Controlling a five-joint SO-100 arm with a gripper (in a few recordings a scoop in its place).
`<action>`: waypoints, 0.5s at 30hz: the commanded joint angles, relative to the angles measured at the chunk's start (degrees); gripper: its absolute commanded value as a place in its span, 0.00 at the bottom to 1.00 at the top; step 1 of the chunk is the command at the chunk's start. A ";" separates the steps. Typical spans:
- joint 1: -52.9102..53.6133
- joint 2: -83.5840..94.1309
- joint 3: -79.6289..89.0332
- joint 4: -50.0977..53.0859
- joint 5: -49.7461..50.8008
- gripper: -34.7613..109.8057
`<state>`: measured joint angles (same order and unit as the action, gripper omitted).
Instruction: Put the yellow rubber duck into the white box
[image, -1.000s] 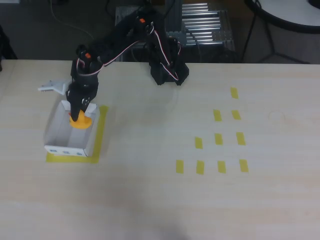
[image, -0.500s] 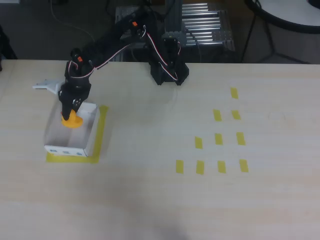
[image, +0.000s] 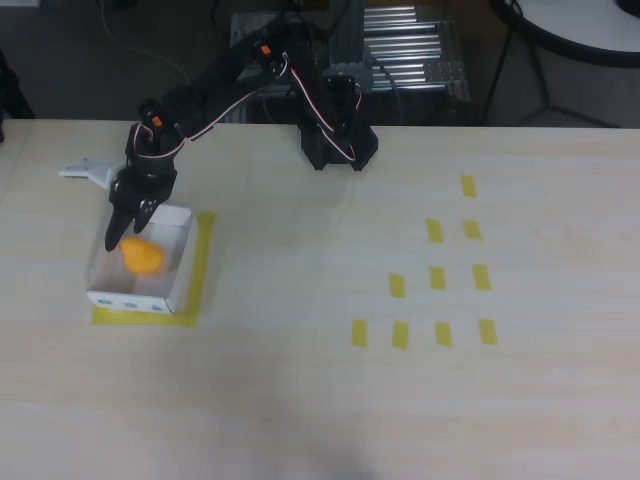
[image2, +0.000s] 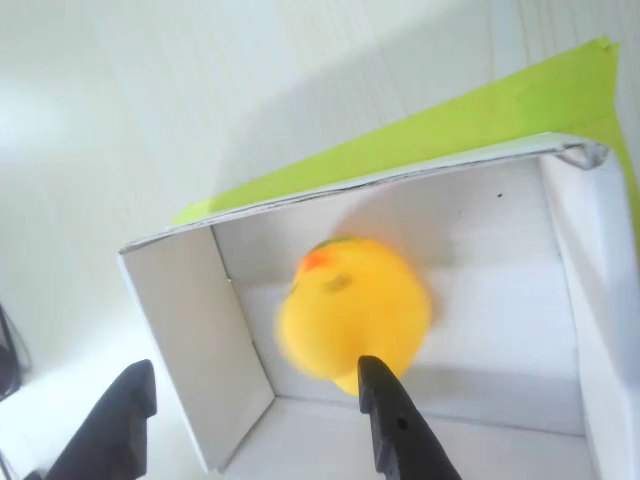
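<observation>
— Where is the yellow rubber duck (image2: 352, 318)?
— Inside the white box (image: 179, 262), blurred in the wrist view, so possibly mid-drop or just landing on the floor of it. Orange-yellow blob in the overhead view too, within the walls.

— And the fingers (image2: 262, 410)?
— Spread apart, gripping nothing; one dark finger in front of the duck's lower edge, the other off to the left over the box wall. Poised above the box's far end in the overhead view.

— How much left to do?
— Little, by the look of it: duck in, only lifting the arm clear of the box.

— Any writing?
— None legible. Small blue marks on the box's near outer side, too small to read. Yellow tape (image: 201, 272) around the box on the desk (image: 300, 400).
</observation>
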<state>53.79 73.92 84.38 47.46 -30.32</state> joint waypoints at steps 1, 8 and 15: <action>-0.53 1.58 -4.13 -0.97 -0.70 0.42; -8.88 17.75 -3.96 5.54 10.11 0.24; -29.00 53.17 6.77 3.16 23.47 0.24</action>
<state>36.65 101.25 86.13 52.91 -13.54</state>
